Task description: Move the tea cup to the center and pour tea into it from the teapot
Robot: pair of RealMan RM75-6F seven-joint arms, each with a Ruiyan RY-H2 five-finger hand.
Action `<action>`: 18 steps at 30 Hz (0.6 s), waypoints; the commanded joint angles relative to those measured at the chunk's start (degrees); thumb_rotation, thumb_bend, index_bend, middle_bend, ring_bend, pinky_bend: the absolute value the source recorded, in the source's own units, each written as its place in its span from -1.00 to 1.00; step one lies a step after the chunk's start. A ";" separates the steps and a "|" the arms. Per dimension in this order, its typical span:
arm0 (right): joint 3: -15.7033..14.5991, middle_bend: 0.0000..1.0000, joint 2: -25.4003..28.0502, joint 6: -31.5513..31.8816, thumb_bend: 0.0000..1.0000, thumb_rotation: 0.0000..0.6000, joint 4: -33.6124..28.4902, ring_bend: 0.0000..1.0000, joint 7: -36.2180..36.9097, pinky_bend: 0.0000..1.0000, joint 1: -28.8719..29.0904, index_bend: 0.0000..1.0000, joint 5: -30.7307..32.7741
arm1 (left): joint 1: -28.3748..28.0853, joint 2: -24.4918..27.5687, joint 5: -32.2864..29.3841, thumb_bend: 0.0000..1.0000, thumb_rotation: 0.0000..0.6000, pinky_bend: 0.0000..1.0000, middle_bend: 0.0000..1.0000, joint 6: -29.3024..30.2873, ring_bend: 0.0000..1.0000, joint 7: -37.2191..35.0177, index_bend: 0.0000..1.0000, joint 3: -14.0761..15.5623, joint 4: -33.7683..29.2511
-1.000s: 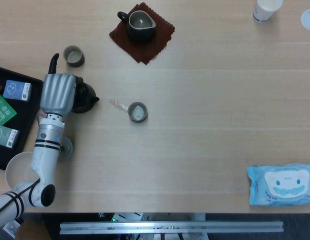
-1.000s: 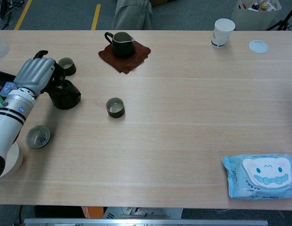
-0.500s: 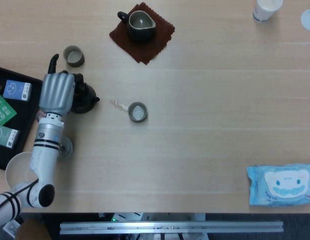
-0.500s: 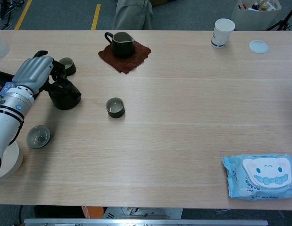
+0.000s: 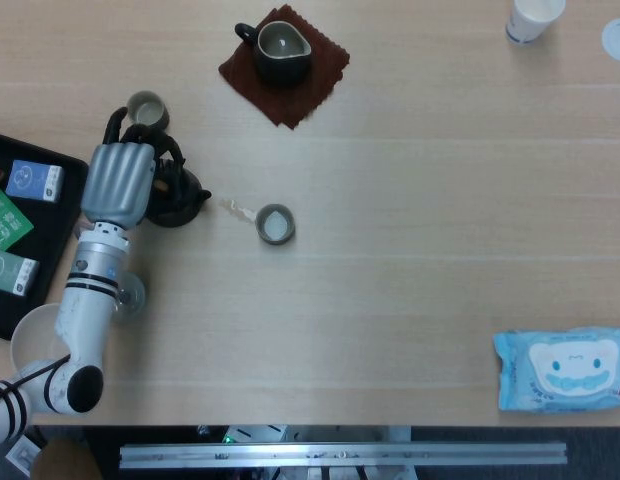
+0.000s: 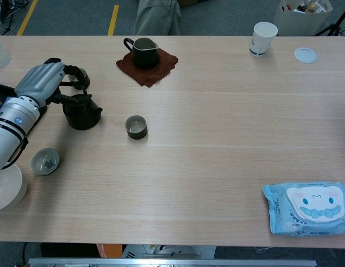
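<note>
Shifted a little toward the table's middle since a moment ago, the left hand (image 5: 118, 185) now is opening its fingers to let go of the dark teapot (image 6: 82, 113), which sits on the wooden table (image 5: 410, 250) with its spout aimed at the tea cup (image 5: 276, 224) near the centre. That small grey cup stands upright with pale liquid in it, a small wet patch (image 5: 234, 208) on the wood beside it. Further out are a second small cup (image 5: 145, 107) behind the hand, a dark pitcher (image 6: 144, 52) on a red-brown cloth (image 6: 156, 69), and a loose lid (image 6: 44, 161) beside a white bowl (image 6: 6, 189); the right hand is out of sight.
</note>
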 commanded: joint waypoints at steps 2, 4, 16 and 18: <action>0.25 -0.57 0.18 0.30 -0.43 1.00 -0.18 -0.87 -0.05 -0.84 0.01 -0.73 0.12 | -0.14 0.70 0.65 -0.47 0.37 -0.91 -0.35 1.03 -0.62 0.00 -0.18 -0.26 -0.23; 0.35 -0.57 0.31 0.53 -0.43 1.00 -0.28 -0.87 -0.14 -0.84 -0.02 -0.73 0.12 | -0.09 1.26 1.16 -0.47 0.37 -0.91 -0.37 1.89 -0.62 -0.15 -0.19 -0.46 -0.47; -0.26 -0.57 0.94 1.91 -0.43 1.00 0.46 -0.87 1.48 -0.84 -1.39 -0.73 -0.96 | 3.37 9.33 6.03 -0.47 0.68 -0.91 -0.37 8.94 -0.62 -2.17 -0.19 0.84 -5.22; -0.61 -0.57 0.88 2.57 -0.43 1.00 0.85 -0.87 1.51 -0.84 -1.83 -0.73 -1.70 | 4.60 10.98 7.16 -0.47 0.71 -0.91 -0.37 10.44 -0.62 -2.52 -0.19 1.77 -6.34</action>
